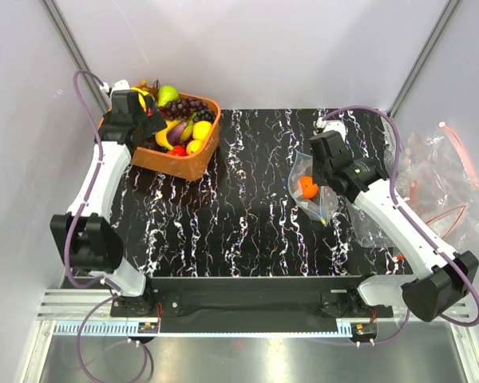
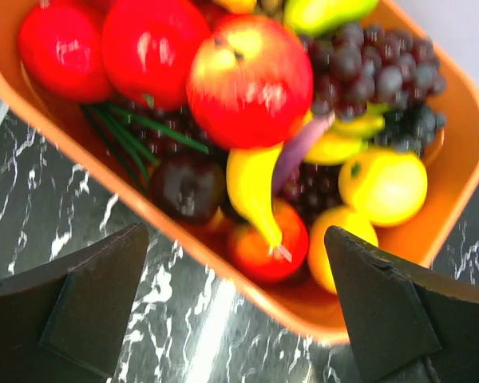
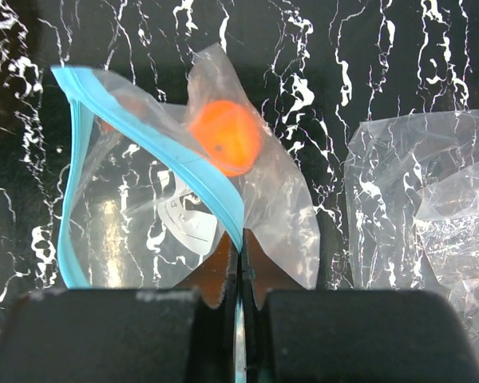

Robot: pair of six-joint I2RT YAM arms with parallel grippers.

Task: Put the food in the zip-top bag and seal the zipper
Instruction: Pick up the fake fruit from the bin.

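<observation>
The clear zip-top bag (image 3: 144,223) hangs over the black mat with an orange fruit (image 3: 225,136) inside; it also shows in the top view (image 1: 313,195). My right gripper (image 3: 241,247) is shut on its light blue zipper (image 3: 168,152) at one end, and the mouth gapes open. My left gripper (image 2: 235,311) is open and empty, just at the near rim of the orange basket (image 2: 463,159). In the basket lie red round fruits (image 2: 247,80), a small red one (image 2: 267,239), an orange one (image 2: 343,239) and a yellow one (image 2: 383,185).
The basket (image 1: 193,165) stands at the mat's back left and also holds dark grapes (image 2: 383,72), a banana (image 2: 255,191) and a green pear (image 1: 168,94). Spare clear bags (image 1: 439,183) with red-orange strips lie at the right edge, also in the right wrist view (image 3: 423,207).
</observation>
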